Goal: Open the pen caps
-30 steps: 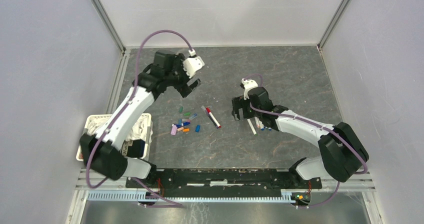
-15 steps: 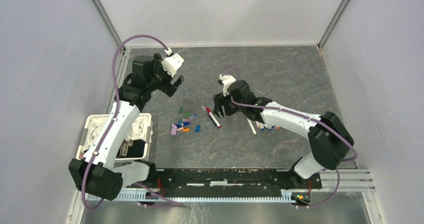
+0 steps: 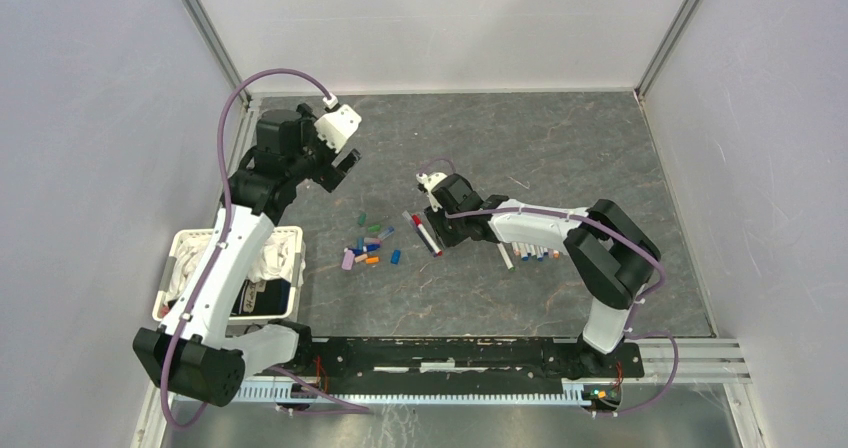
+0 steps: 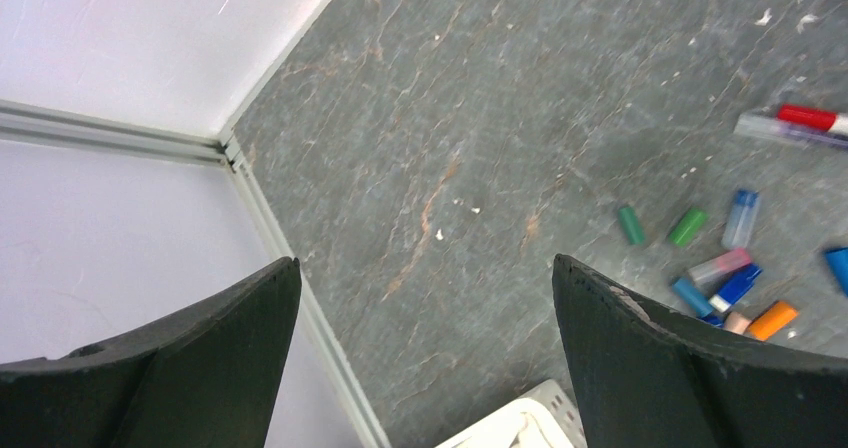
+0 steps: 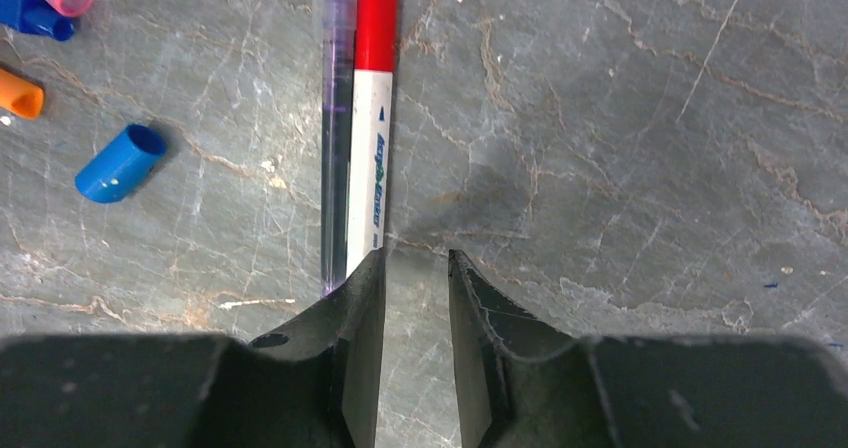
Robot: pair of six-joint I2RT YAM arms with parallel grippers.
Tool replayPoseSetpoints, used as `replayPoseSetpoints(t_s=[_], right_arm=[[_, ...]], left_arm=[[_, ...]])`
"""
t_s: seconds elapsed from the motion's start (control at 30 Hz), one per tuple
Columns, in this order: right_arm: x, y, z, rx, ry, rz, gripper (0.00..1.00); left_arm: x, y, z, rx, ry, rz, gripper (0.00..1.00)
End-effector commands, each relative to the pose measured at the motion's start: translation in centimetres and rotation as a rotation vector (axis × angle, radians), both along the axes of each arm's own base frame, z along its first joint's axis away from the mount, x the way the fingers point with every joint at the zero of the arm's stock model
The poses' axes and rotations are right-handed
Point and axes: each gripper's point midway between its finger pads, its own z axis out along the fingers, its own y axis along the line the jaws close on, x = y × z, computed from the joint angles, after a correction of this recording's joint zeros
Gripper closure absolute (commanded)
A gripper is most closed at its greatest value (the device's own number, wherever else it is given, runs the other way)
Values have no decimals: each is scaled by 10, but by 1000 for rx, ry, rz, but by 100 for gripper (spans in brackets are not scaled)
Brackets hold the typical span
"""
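Observation:
Two pens lie side by side on the grey table: a white-barrelled pen (image 5: 368, 168) with a red cap (image 5: 376, 18) and a clear purple pen (image 5: 337, 118). My right gripper (image 5: 417, 255) is low over the table just right of them, jaws a narrow gap apart with only bare table between; its left finger (image 5: 350, 308) covers their near ends. Loose pen caps (image 3: 368, 248) lie scattered left of it, among them a blue one (image 5: 120, 163) and an orange one (image 5: 18, 93). My left gripper (image 3: 345, 165) is raised at the far left, wide open and empty (image 4: 427, 263). The caps also show in the left wrist view (image 4: 737, 286).
More pens lie in a row (image 3: 530, 251) under my right forearm. A white basket (image 3: 290, 233) holding cloth stands at the left edge beside my left arm, its corner showing in the left wrist view (image 4: 520, 423). Enclosure walls (image 3: 440, 28) ring the table.

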Motion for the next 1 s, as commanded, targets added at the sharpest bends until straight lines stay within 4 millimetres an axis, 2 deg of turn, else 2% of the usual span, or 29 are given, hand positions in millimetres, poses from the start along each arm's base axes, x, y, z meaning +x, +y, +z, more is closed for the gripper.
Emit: replayPoseSetpoints(t_s=[0.0, 0.1, 0.2, 0.3, 0.43, 0.77, 0.97], right_arm=[[17, 14, 13, 19, -50, 2, 66], [20, 15, 14, 6, -54, -2, 58], [25, 15, 23, 8, -79, -16, 53], [27, 18, 30, 23, -85, -17, 52], [19, 27, 25, 60, -41, 16, 53], [14, 28, 12, 52, -17, 22, 55], [9, 31, 9, 56, -3, 40, 57]], left_arm=[[-5, 18, 9, 73, -11, 19, 0], [-6, 16, 5, 33, -23, 9, 0], [-4, 19, -17, 37, -1, 26, 0], [-5, 12, -40, 21, 87, 7, 0], [-5, 3, -55, -32, 177, 5, 0], [-7, -7, -73, -103, 238, 9, 1], [-11, -12, -74, -120, 253, -12, 2]])
